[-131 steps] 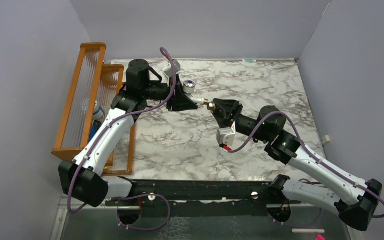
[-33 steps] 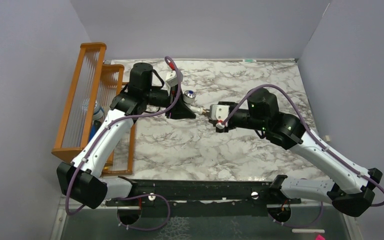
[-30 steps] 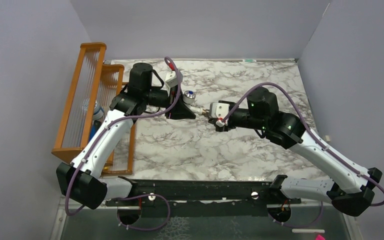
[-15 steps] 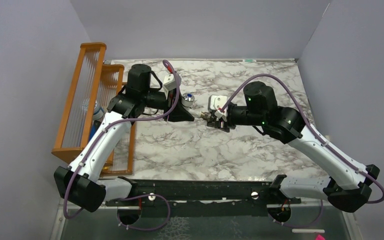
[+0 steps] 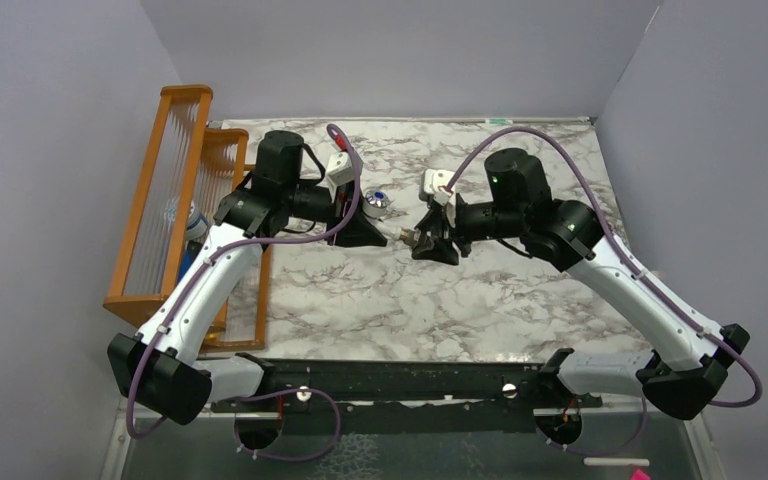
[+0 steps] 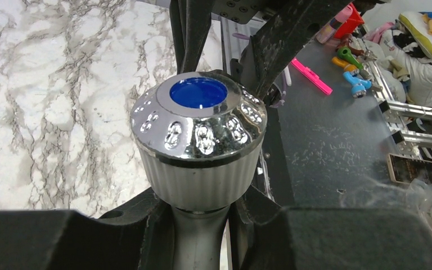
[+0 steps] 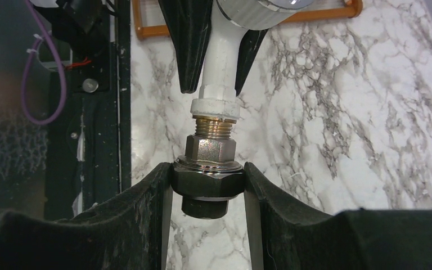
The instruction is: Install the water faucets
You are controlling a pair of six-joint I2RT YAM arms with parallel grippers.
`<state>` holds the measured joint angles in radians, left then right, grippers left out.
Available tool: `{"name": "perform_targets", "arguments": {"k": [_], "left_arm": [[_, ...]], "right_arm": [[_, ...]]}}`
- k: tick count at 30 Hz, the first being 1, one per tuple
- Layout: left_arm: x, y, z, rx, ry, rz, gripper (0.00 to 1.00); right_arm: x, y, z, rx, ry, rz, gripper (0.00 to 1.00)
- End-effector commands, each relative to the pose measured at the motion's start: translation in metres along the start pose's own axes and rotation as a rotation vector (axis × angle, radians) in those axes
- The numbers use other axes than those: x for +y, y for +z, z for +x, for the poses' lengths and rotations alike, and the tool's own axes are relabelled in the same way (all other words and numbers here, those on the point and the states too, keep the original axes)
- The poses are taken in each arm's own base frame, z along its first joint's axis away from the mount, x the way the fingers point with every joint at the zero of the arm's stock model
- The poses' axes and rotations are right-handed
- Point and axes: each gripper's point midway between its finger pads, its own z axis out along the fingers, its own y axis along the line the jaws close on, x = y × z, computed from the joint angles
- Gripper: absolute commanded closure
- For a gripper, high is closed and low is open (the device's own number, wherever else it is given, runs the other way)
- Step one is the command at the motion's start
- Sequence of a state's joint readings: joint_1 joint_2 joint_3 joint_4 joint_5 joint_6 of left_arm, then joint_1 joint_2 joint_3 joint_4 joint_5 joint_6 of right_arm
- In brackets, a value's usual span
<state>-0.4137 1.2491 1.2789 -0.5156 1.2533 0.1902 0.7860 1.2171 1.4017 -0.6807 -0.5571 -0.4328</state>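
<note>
From where I stand the two arms meet in the air above the marbled desk (image 5: 520, 160), a little left of its middle, with the whole job held between them. The left claw (image 5: 365, 232) is clamped on the white tap (image 7: 220, 67) just below its silvery knob (image 6: 198, 132), one black finger on each side of the stem. The right claw (image 7: 208, 179) is closed on the hexagonal collar of the grey fitting (image 7: 208, 181). The line between them is what matters. The tap's long axis runs straight from one claw to the other, its threaded end (image 7: 212, 125) pointing squarely into the right claw, and the fitting sits on that same line, already started on the thread. The knob juts off to one side, away from the joint. A narrow band of brass thread shows bare between the tap's white collar and the fitting, so I'd judge it is not yet run home. The right arm is the one at the fitting, so any turning about that shared axis looks to be its work, with the left only bracing the tap.
</note>
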Motion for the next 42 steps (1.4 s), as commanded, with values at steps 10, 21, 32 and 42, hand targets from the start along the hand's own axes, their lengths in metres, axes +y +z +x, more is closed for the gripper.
{"name": "perform_targets", "arguments": {"k": [10, 21, 32, 42], "left_arm": [[-0.03, 0.009, -0.027, -0.048, 0.222, 0.143, 1.0], [-0.033, 0.009, -0.03, -0.053, 0.254, 0.151, 1.0], [-0.036, 0.007, -0.038, -0.062, 0.308, 0.143, 1.0], [-0.033, 0.007, -0.043, -0.064, 0.335, 0.126, 1.0]], "right_arm": [[0.013, 0.002, -0.047, -0.232, 0.108, -0.272, 1.0], [0.0, 0.001, -0.023, -0.24, 0.327, -0.372, 1.0], [-0.003, -0.001, 0.0, -0.245, 0.592, -0.474, 1.0], [-0.003, 0.005, 0.014, -0.222, 0.677, -0.489, 0.93]]}}
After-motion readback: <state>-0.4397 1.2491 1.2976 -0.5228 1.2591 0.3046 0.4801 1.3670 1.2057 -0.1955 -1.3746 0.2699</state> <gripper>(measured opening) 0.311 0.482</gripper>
